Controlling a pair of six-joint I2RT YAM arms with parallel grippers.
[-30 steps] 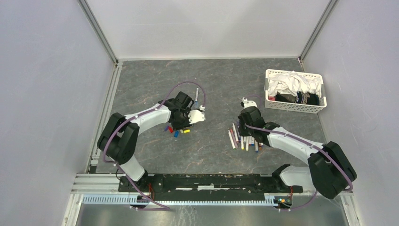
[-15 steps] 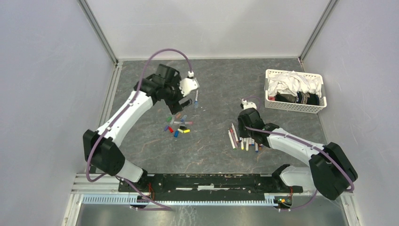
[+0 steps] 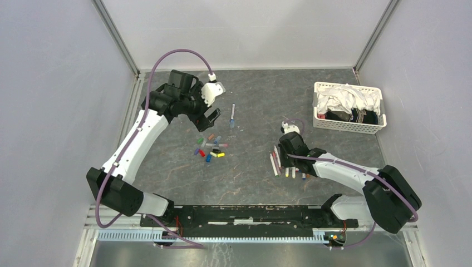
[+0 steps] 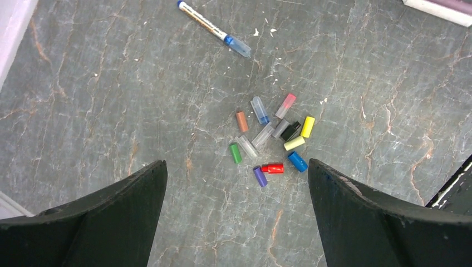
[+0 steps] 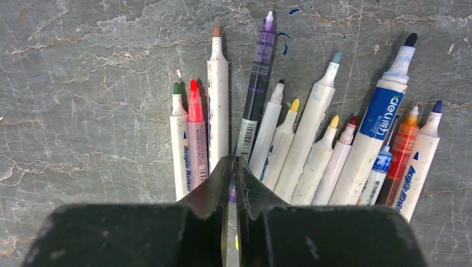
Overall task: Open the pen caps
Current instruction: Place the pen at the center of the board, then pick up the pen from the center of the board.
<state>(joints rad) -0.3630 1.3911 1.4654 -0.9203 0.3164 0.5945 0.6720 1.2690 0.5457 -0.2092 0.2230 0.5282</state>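
Scene: two-arm rig at a grey marbled bench (image 3: 250,183), uncapping job apparently far along.
Left of centre: stubby plastic pen caps (image 4: 273,142) in green, red, blue, yellow, purple, pink, black and clear, heaped loose, likely a discard pile kept well apart from the barrels.
Right of centre: slim white-barrelled marker pens (image 5: 311,144), fanned side by side, coloured tips bare and pointing away from the arm above them, seemingly grouped as finished work.
Beyond the heap: lone white marker (image 4: 214,29) with a blue end and pale cap, lying by itself, apparently capped and so probably next.
Left tool (image 4: 236,164): fingers spread wide, empty, held high over the cap heap.
Right tool (image 5: 231,161): fingers drawn together to a slit over the near ends of the fan; sliver of purple in the gap, grip on anything impossible to confirm.
Hidden: near ends of several barrels under that arm; exact cap count unclear from overhead.
Far right: white slatted basket (image 3: 348,128) of crumpled cloth, uninvolved.
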